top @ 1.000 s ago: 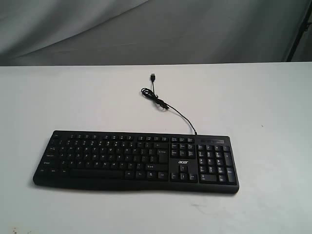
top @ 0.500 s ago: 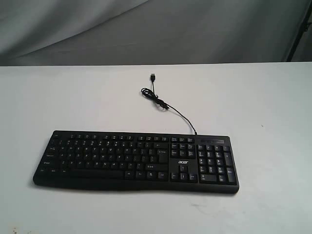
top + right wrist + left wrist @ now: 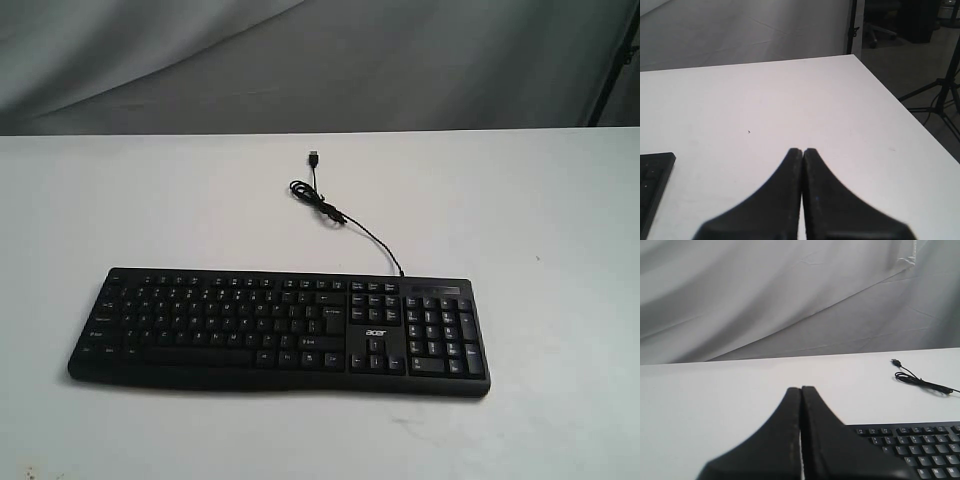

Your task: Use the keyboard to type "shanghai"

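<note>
Ideally, the black left gripper (image 3: 801,390) and right gripper (image 3: 802,151), tips pressed together and empty, strike single keys squarely on the wide black plastic keyboard (image 3: 280,322), starting with S.

I see soft, even light across the white table (image 3: 560,200), and the keyboard (image 3: 280,325) throws only a thin shadow along its near edge. The left gripper (image 3: 801,390) and right gripper (image 3: 803,151) look sharp, and the exterior picture is slightly soft.

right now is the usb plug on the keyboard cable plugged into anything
No, the USB plug lies loose on the bare white table beyond the keyboard, with nothing connected to it.
</note>
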